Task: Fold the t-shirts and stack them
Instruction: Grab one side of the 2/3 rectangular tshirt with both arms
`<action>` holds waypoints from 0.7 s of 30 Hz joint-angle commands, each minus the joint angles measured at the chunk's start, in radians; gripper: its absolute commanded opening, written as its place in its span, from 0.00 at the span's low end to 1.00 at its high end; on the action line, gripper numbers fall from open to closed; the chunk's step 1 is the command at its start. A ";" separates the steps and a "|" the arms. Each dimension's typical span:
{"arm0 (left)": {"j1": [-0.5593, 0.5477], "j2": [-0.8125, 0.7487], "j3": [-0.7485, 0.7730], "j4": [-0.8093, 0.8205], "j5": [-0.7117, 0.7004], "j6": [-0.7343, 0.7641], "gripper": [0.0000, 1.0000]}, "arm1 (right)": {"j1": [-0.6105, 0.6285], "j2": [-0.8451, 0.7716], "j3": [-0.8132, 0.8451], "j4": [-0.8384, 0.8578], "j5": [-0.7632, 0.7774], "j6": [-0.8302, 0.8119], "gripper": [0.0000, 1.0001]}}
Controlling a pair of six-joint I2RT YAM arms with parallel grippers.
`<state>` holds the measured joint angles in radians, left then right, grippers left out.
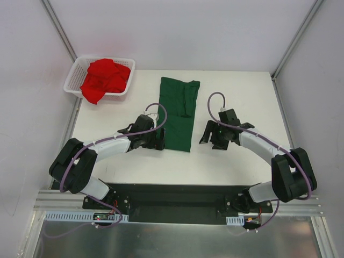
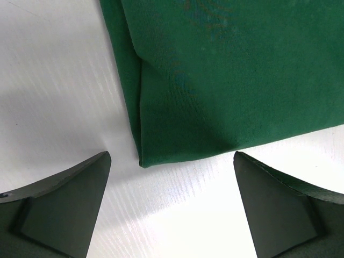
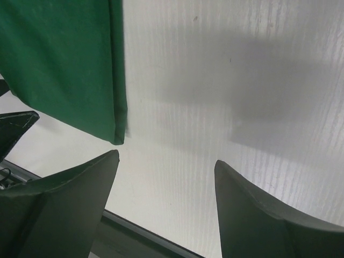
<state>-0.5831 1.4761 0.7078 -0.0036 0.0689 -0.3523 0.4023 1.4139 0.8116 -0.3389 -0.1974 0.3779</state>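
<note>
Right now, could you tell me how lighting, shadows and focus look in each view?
Top view: bright, even, sharp, barely any shadow. Left wrist view: green shirt crisp, weave visible; left gripper dark, soft-edged. Right wrist view: broad soft shadow across the table; right gripper dark, slightly blurred.

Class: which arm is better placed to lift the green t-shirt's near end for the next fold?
Probably left: the left tool stands open facing a near corner of the green t-shirt; the right tool, also open, frames only table beside it.
</note>
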 commanded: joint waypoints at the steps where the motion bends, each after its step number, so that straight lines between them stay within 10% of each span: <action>1: -0.007 -0.017 -0.010 0.001 -0.014 0.006 0.99 | -0.006 -0.029 -0.020 0.061 -0.034 0.029 0.76; 21: -0.007 -0.020 -0.014 0.001 -0.021 -0.002 0.99 | -0.013 -0.015 -0.048 0.103 -0.054 0.026 0.76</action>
<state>-0.5831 1.4761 0.7074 -0.0032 0.0681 -0.3523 0.3962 1.4128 0.7544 -0.2634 -0.2325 0.3935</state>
